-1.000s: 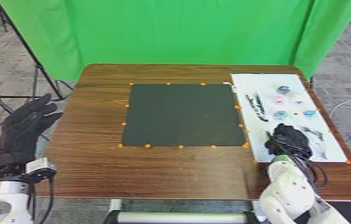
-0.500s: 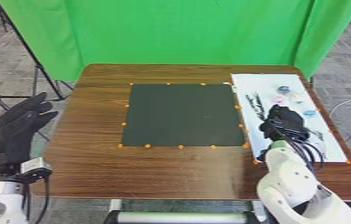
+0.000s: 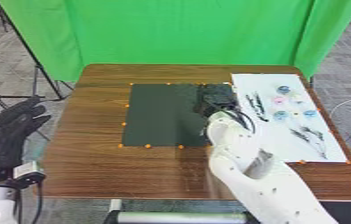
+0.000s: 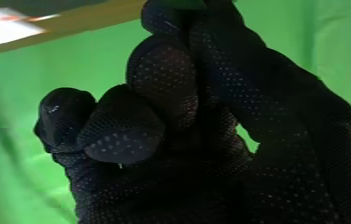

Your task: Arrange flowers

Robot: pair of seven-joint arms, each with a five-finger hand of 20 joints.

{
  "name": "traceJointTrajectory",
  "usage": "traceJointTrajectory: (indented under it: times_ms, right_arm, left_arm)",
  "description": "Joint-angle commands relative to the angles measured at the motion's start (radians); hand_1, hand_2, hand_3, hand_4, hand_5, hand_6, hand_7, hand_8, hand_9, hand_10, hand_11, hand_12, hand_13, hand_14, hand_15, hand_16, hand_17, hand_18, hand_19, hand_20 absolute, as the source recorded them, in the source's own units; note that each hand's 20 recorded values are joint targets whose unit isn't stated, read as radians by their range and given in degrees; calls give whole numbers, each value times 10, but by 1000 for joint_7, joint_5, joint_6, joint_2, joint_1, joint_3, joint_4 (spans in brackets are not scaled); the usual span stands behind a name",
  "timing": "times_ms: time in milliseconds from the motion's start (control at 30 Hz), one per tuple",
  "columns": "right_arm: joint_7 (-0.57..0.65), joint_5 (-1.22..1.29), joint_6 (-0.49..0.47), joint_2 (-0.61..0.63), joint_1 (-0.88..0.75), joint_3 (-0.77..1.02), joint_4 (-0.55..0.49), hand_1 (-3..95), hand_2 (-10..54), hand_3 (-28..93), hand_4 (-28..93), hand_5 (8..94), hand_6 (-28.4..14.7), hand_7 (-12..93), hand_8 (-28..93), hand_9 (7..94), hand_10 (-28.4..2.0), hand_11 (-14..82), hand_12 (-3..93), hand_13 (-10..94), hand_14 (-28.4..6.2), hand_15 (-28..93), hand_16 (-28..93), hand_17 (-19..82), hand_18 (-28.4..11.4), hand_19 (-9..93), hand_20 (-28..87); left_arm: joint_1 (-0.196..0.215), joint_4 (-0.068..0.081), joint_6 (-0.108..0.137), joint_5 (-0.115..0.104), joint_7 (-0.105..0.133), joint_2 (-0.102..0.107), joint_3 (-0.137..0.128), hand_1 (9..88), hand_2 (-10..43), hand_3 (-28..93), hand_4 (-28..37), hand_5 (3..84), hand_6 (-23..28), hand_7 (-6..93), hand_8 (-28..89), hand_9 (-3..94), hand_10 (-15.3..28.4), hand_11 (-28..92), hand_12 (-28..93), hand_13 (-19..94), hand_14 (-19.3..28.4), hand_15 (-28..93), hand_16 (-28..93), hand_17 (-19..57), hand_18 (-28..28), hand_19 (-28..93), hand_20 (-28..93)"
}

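Your right hand (image 3: 215, 96) has swung from the white sheet (image 3: 258, 81) to the dark mat (image 3: 158, 117), fingers pinched narrow on a green piece (image 4: 186, 4), so placing likely comes next.

A brown wooden table (image 3: 154, 175) carries a dark square sheet (image 3: 154, 117) in its middle, nearer the far edge than the near one. Small orange markers (image 3: 148, 146) line that sheet. A white sheet (image 3: 265, 80) runs along the right edge, from near the far right corner.
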Motion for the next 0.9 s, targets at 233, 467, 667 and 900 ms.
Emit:
traceJointTrajectory:
  times_ms: [233, 467, 667, 900]
  right_arm:
    - [-95, -112, -189, -261, -53, -10, 123, 531, -95, 758, -241, 842, -52, 307, 253, 820, -151, 567, 331, 806, -95, 781, 257, 500, -246, 932, 408]
    - [-47, -80, -229, -289, -31, -21, 201, 530, -95, 758, -239, 842, -51, 309, 250, 819, -152, 570, 326, 807, -94, 781, 256, 503, -246, 932, 411]
    - [-28, -61, -222, -312, -29, -31, 219, 525, -95, 759, -235, 843, -48, 313, 245, 821, -151, 572, 322, 811, -93, 780, 255, 507, -246, 932, 411]
    - [-27, -60, -218, -327, -31, -39, 211, 506, -95, 740, -239, 844, -40, 317, 215, 828, -145, 563, 305, 820, -86, 761, 252, 534, -229, 932, 350]
  left_arm:
    - [-257, 30, -27, 79, -108, -7, 191, 269, 16, 821, -238, 363, 63, 208, -127, 331, 182, 327, 106, 216, 239, 586, -114, -120, 203, 519, 105]
    - [-396, 59, -51, 104, -130, -12, 287, 267, 14, 824, -236, 363, 63, 207, -127, 331, 182, 326, 107, 218, 241, 585, -114, -120, 203, 520, 104]
    - [-422, 62, -48, 105, -130, -14, 312, 267, 12, 829, -237, 364, 63, 207, -128, 332, 181, 328, 107, 219, 240, 585, -114, -120, 202, 518, 103]
    - [-401, 51, -19, 87, -102, -1, 312, 266, 3, 845, -234, 373, 60, 212, -130, 334, 179, 329, 105, 218, 237, 586, -115, -119, 200, 516, 104]
